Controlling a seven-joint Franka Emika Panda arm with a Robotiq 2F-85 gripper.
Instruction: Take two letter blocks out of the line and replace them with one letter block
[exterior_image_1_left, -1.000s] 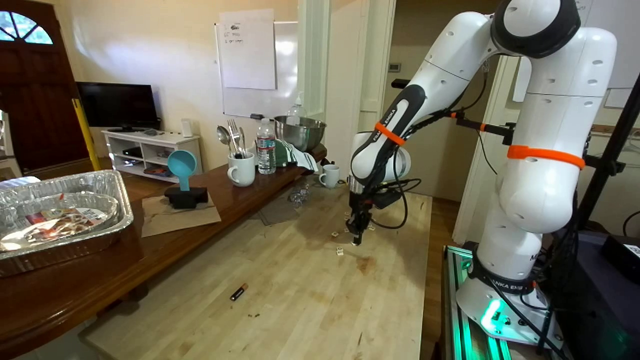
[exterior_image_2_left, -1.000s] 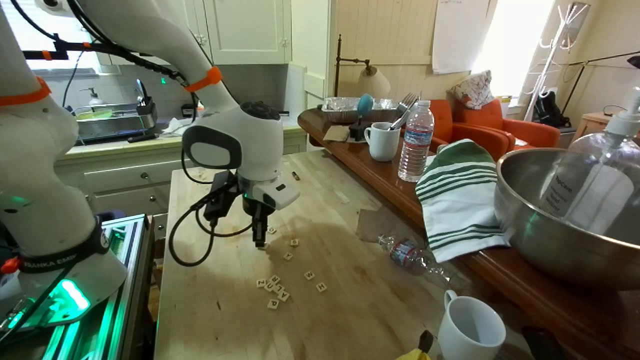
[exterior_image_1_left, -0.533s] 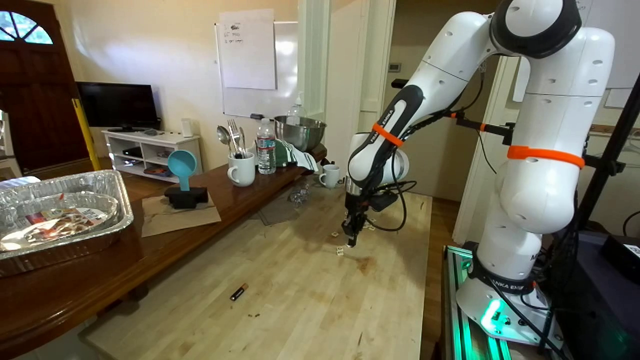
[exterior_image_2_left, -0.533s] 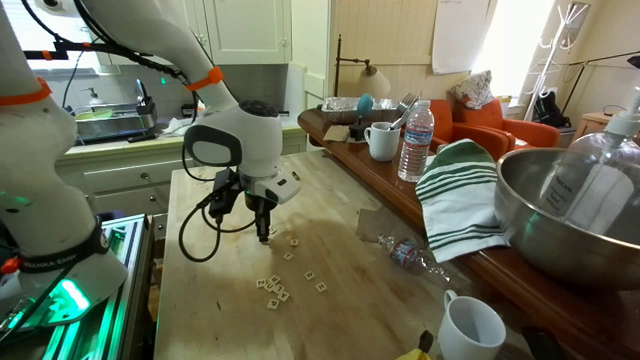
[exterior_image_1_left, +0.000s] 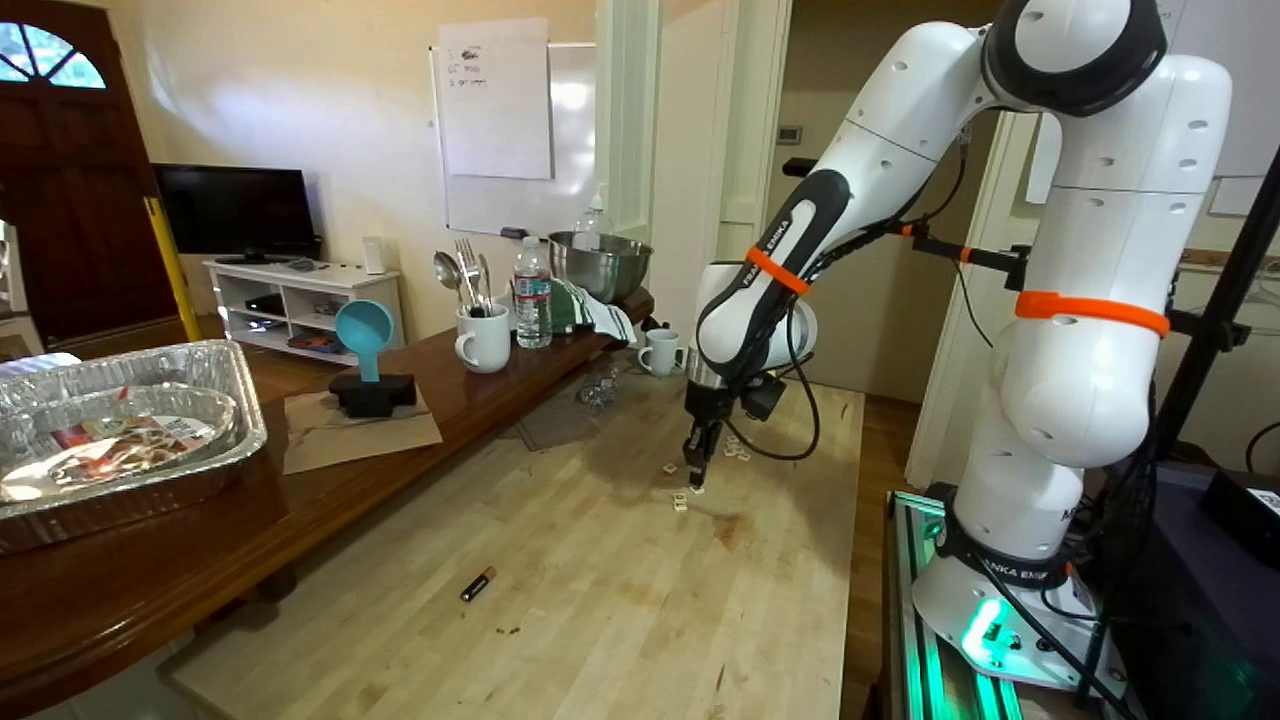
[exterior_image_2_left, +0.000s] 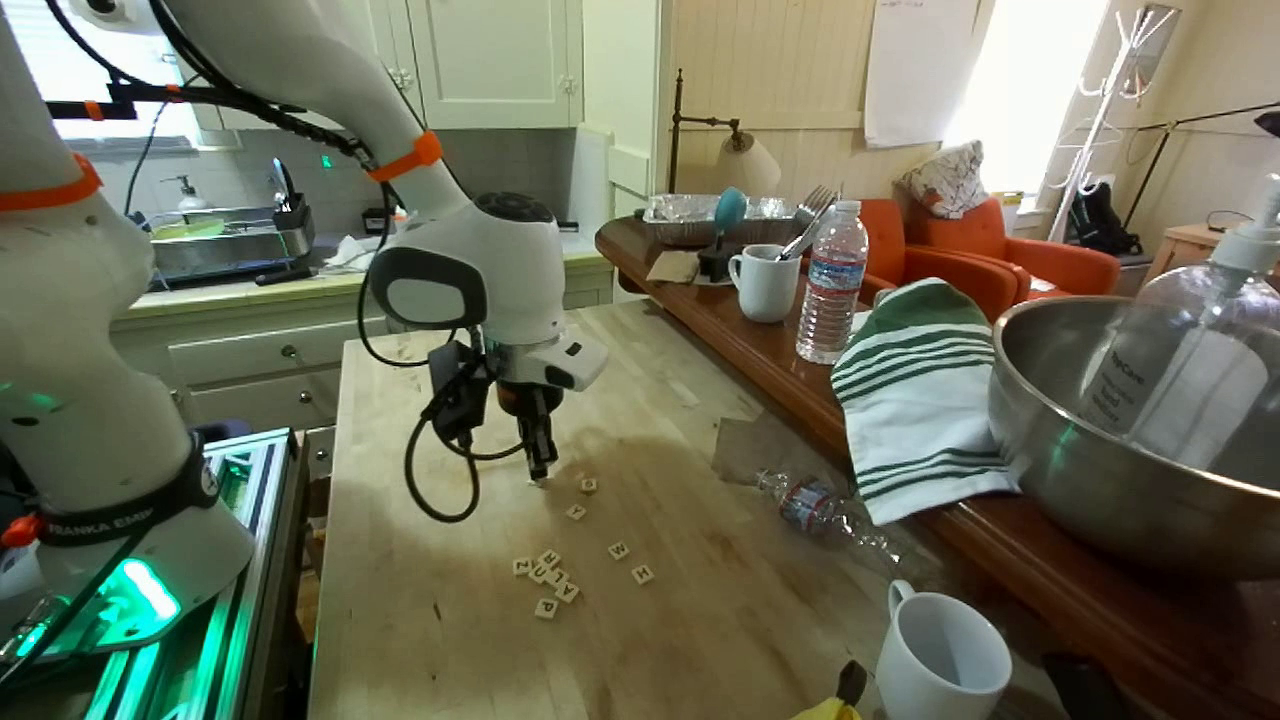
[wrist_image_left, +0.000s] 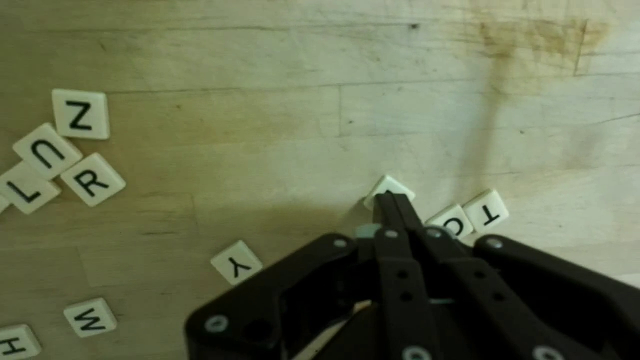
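That tabletop (exterior_image_1_left: 590, 600) is pale strip wood, grainy and scuffed, with a rusty brown stain (wrist_image_left: 530, 42) on it. The letter blocks (wrist_image_left: 236, 255) are thin, smooth, cream squares with black print. The gripper (wrist_image_left: 392, 196) is black with screw heads showing, its two slim fingers pressed flat together. The line is right by it: a T block (wrist_image_left: 485, 210) and a round-letter block (wrist_image_left: 450, 218) (C or O, the gripper hides part of it, so don't quote me) sit edge to edge. A third block (wrist_image_left: 387, 184) pokes out from under the tips, close to that pair but apart; can't tell if it's being touched.

My count in the wrist view: ten blocks, plus a sliver (wrist_image_left: 2, 203) of another at the left edge. Besides those three, there's a Y block (wrist_image_left: 236, 262) on its own, an H block (wrist_image_left: 19, 342) near a W-or-M block (wrist_image_left: 91, 317), and four bunched up: U block (wrist_image_left: 47, 151), R block (wrist_image_left: 93, 179), L block (wrist_image_left: 28, 187), N-or-Z block (wrist_image_left: 81, 114).

Elsewhere: two white mugs (exterior_image_2_left: 940, 660), two clear plastic bottles (exterior_image_2_left: 833, 285) (one crumpled on its side), one battery (exterior_image_1_left: 478, 583), one round steel bowl (exterior_image_2_left: 1090, 490).
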